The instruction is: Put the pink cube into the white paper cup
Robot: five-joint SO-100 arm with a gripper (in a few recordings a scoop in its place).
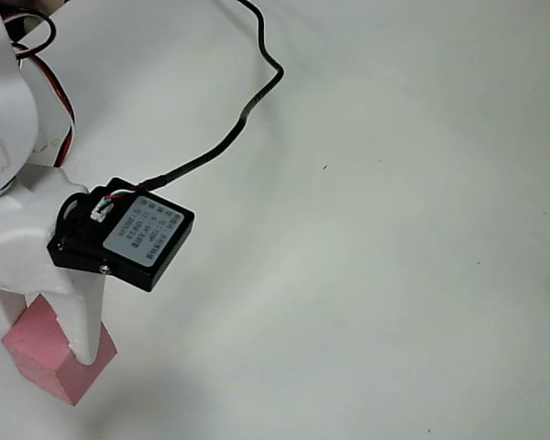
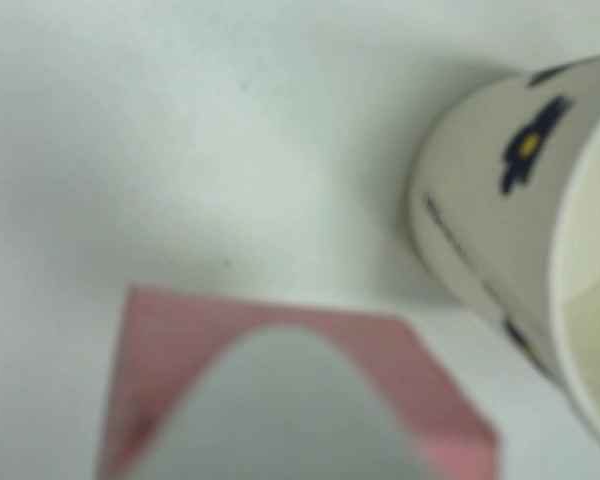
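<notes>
In the overhead view the pink cube (image 1: 50, 357) is at the lower left, between the two white fingers of my gripper (image 1: 46, 339), which is shut on it. One finger lies against the cube's left side and the other comes down over its right part. The wrist view is blurred. There, a white finger (image 2: 280, 410) covers the middle of the pink cube (image 2: 420, 380). The white paper cup (image 2: 480, 210), printed with dark flowers, lies close to the cube's upper right, its open mouth at the right edge.
The black camera box (image 1: 133, 234) on the wrist sits just above the cube. A black cable (image 1: 247, 101) runs from it across the white table (image 1: 376, 257) to the top edge. The white arm body (image 1: 5, 110) fills the upper left.
</notes>
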